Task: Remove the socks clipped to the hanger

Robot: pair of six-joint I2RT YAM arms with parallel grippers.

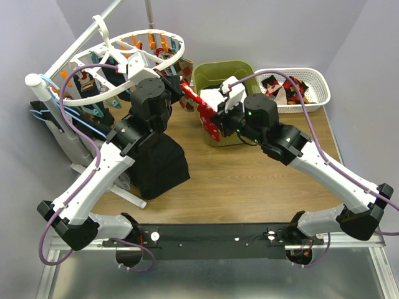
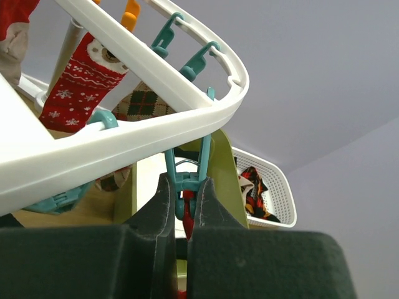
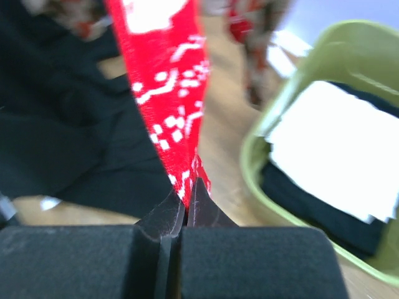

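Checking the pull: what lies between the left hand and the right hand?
A red sock, stretched from the clip to the right hand; top view shows it.

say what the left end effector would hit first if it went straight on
The left end effector is shut on the teal clip, so that comes first; just beyond, seemingly, the white hanger rim.

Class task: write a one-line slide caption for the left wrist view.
Jaws squeeze a teal clip hanging from the white hanger, a red snowflake sock hanging beyond.
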